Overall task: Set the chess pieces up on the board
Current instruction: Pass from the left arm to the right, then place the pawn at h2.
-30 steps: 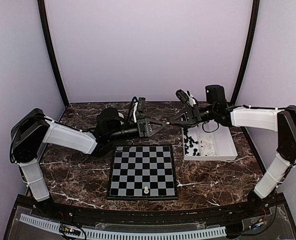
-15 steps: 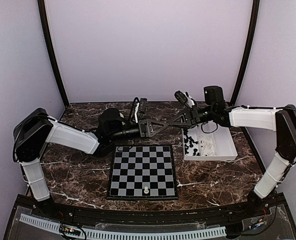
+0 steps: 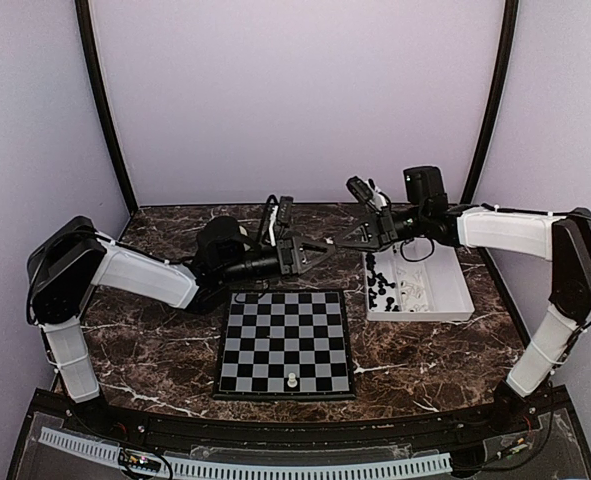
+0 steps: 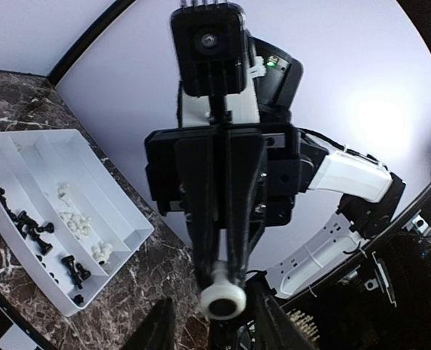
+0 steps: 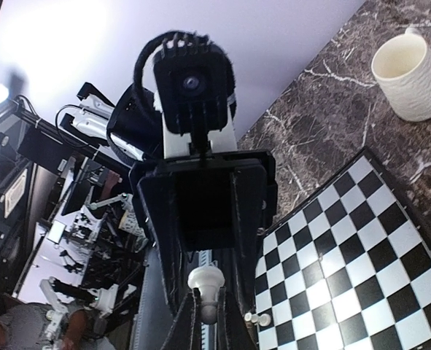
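Left gripper over far edge of board, jaws parted, gripping nothing. Just right of it, white chess piece pinched in closed right gripper. 1 white pawn on board's near row. Tray far right.

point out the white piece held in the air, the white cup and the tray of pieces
held white piece [image 5: 206,280]: right wrist view, on its wider upper end
white cup [image 5: 416,84]: right wrist view, on its ribbed side wall
tray [image 3: 447,287]: top external view, on its bare right compartment
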